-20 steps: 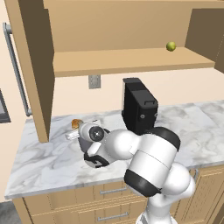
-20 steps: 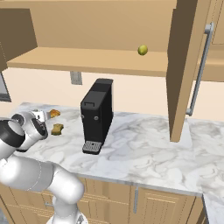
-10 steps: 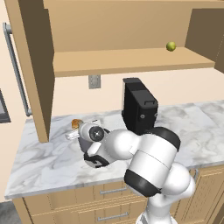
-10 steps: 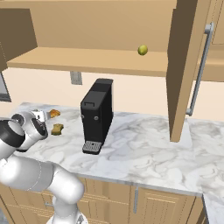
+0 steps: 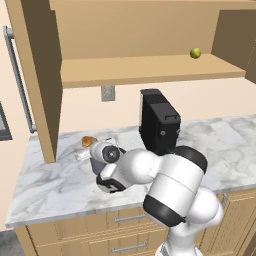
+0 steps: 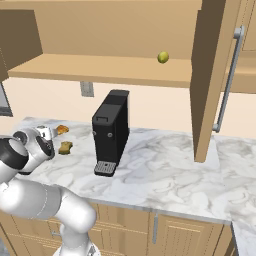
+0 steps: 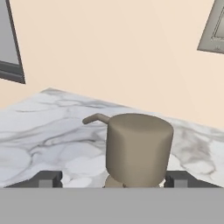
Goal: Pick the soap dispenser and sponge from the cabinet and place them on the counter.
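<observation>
Soap dispenser (image 7: 139, 148) between open hand (image 7: 113, 178)

Rendered home kitchen. Marble worktop (image 5: 60, 185) over light-wood drawers (image 5: 120, 235) with grey handles. Open wall cabinet (image 5: 145, 70) above, panelled door (image 6: 212, 75) with a long bar handle, one small green ball (image 5: 195, 52) on its shelf. Black coffee machine (image 6: 111, 132) stands on the worktop by a wall outlet (image 5: 107, 93). Sponge (image 6: 65, 147) and soap dispenser (image 7: 138, 148) sit on the marble. Plain cream wall behind; dark-framed appliance edge (image 5: 4, 122) at far left.
</observation>
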Robot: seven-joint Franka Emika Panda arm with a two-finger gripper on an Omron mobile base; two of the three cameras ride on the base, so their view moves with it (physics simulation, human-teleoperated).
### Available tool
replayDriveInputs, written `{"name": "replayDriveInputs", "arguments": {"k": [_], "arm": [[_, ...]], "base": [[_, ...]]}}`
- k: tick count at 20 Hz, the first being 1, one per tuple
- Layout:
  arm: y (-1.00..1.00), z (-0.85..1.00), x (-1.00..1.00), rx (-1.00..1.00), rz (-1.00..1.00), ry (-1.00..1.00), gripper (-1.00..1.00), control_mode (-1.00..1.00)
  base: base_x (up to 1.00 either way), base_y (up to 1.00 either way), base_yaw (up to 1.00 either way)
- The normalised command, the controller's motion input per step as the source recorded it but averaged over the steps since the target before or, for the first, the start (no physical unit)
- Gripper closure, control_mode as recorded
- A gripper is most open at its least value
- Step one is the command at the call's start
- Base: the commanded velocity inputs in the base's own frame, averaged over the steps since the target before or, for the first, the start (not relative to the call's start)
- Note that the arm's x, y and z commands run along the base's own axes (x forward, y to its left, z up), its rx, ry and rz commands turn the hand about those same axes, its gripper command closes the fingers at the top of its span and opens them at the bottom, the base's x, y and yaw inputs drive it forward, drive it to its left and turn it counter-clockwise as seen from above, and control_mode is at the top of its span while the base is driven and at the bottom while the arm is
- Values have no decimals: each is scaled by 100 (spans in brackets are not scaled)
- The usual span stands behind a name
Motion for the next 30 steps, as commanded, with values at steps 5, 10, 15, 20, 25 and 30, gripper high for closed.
{"name": "replayDriveInputs", "arguments": {"k": [5,10,15,20,25,30], "arm": [[-4,-12,-16,0,0,3,-100,-100],[-2,-8,-17,0,0,3,-100,-100],[0,0,-21,0,0,1,-100,-100],[0,-9,-3,0,0,3,-100,-100],[-11,-28,22,0,-3,3,-100,-100],[-10,-32,17,-2,-5,3,-100,-100]], "base": [[0,0,0],[0,0,0],[0,0,0],[0,0,0],[0,0,0],[0,0,0]]}}
